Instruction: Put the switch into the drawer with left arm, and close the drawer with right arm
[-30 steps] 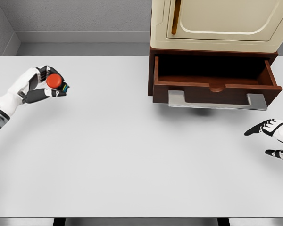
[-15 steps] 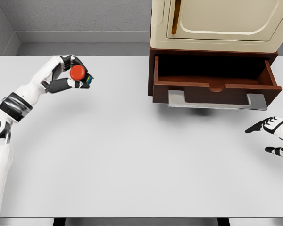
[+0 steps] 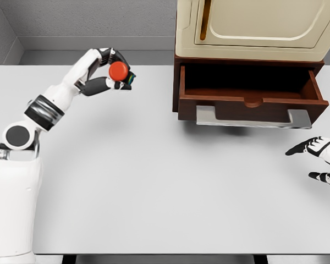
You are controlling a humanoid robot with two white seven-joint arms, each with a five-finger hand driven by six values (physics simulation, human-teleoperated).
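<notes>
Head view shows you the left hand [image 3: 109, 72] raised above the white surface [image 3: 154, 181], its fingers clamped on the red-topped switch [image 3: 120, 71], which sits between thumb and fingertips, left of the open brown drawer [image 3: 250, 93]. At far right, your right hand [image 3: 318, 157] hovers with fingers relaxed apart.

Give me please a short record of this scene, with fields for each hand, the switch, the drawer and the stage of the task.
left hand: raised above the table, fingers closed around the switch
switch: red round top, held in the left hand, left of the drawer and not yet over it
drawer: open, dark brown, metal handle at the front; inside looks empty
right hand: at the right edge, below the drawer front, fingers spread, holding nothing
table: white
stage: switch not yet in the drawer, drawer not yet closed
</notes>
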